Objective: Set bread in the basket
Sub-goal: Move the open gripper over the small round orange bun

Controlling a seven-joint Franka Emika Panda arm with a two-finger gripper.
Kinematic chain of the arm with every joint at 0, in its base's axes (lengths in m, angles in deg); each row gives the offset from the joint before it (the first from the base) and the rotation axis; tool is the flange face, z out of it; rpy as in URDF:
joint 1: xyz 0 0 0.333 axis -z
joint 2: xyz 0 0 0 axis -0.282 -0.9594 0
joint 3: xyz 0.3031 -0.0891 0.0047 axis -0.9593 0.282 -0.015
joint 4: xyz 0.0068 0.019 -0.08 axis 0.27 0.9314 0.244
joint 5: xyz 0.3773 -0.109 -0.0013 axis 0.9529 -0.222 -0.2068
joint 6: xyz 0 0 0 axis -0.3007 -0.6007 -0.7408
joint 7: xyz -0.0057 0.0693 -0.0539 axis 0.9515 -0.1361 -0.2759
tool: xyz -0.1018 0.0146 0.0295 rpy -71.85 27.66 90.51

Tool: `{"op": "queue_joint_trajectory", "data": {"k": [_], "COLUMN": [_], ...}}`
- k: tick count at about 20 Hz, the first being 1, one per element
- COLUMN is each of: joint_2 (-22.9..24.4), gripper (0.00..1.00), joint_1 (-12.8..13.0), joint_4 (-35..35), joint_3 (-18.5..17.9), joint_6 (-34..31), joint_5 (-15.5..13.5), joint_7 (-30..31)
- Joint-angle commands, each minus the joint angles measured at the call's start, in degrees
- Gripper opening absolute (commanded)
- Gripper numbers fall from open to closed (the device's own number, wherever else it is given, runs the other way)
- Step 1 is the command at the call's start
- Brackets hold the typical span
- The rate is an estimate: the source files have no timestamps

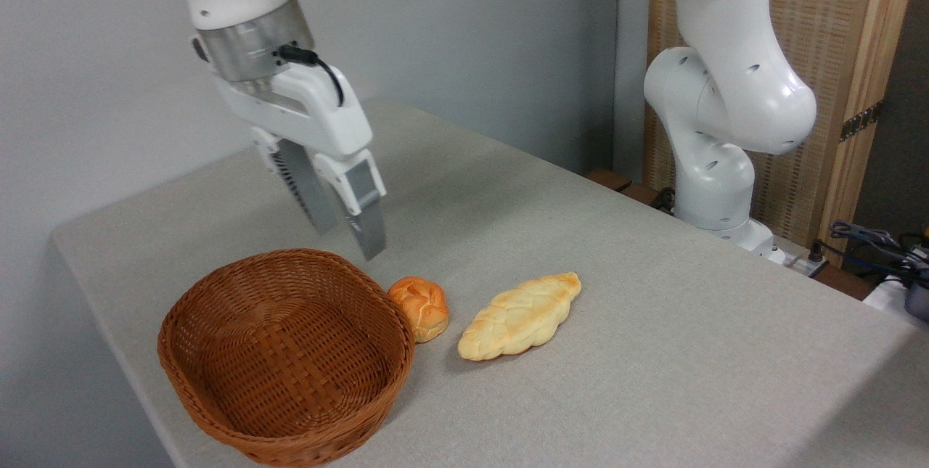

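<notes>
Beside basket rim: bread, braided loaf right; hand spread above, empty.

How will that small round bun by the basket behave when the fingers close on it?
The bread looks glossy, so the gripper may slip on its crust. Its rounded, knotted shape suggests it could roll or twist if squeezed off-centre. It sits right against the basket wall, so a finger on that side probably has little room.
</notes>
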Motion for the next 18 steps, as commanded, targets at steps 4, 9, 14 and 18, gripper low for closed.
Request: {"op": "queue_joint_trajectory", "data": {"k": [4,9,14,18], "joint_2": [10.66,14.45,15.5,15.77], "gripper": [1.0,1.0,1.0,1.0], "joint_1": [0.02,0.11,0.19,1.24], "joint_4": [17.44,26.33,31.08,35.91], "joint_3": [-0.92,-2.67,-3.2,-2.76], "joint_6": [9.27,15.28,17.02,24.58], "joint_5": [-0.91,-0.82,-0.99,-1.17], "joint_7": [-3.03,-8.28,-13.58,-13.58]}}
